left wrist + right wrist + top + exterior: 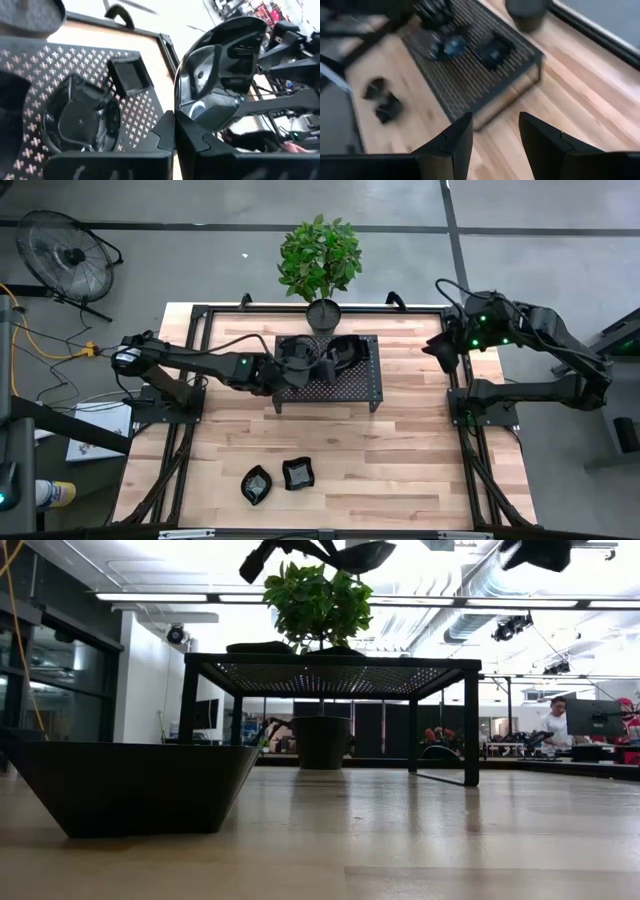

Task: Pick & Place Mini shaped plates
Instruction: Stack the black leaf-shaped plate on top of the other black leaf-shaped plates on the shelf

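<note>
Left gripper (300,368) hangs over the rack (365,395), its fingers clamped on the rim of a glossy round mini plate (220,75) that stands on edge above them. Two more plates (340,352) lie on the rack just beside it. Right gripper (443,352), fingers parted and empty, waits well off the rack's far side. Two plates (277,479) sit on the table away from the rack, nearer the left arm.

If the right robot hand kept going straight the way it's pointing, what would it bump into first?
Probably the wooden table, just beside the black rack. The right gripper is open and empty, aimed down at bare wood near the rack's edge, though depth is hard to judge.
</note>
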